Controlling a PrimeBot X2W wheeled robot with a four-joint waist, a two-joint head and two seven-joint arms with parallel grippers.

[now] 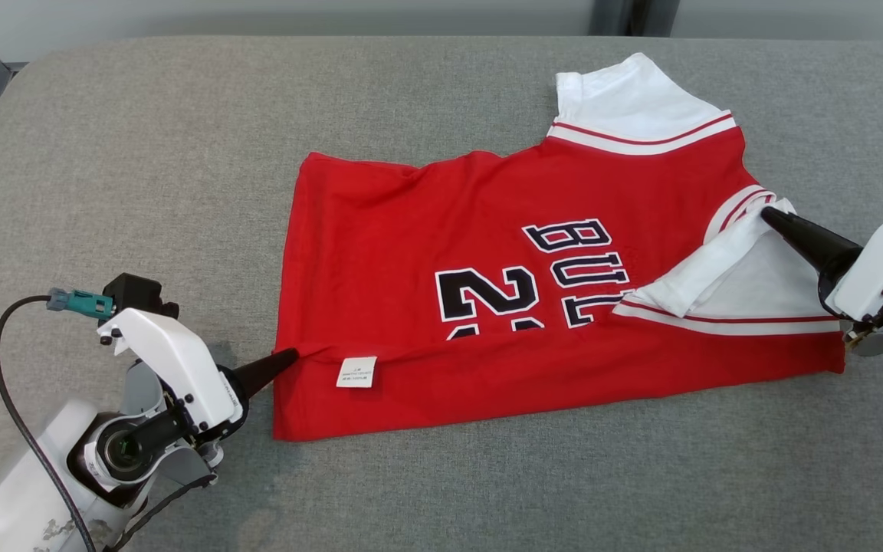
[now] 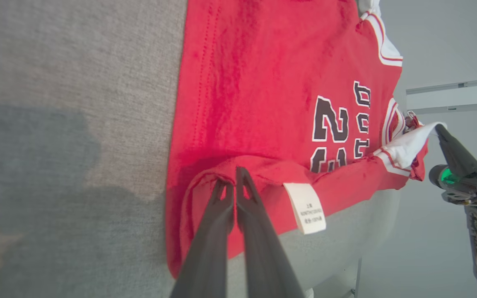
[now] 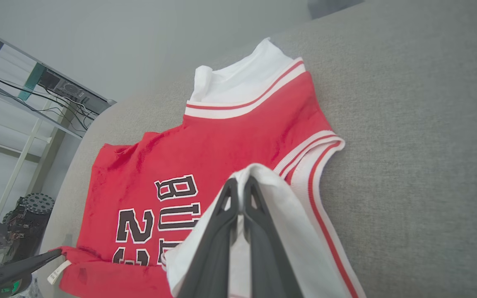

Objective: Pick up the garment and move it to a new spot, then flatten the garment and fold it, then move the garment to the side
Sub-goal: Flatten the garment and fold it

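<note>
Garment is lying mid-worktop with its near edge doubled over, so the fold appears to be in hand. The next move is calling for both held edges to be let go together. Left gripper jaws are pinching the red hem fold. Right gripper jaws are pinching the white sleeve.
</note>
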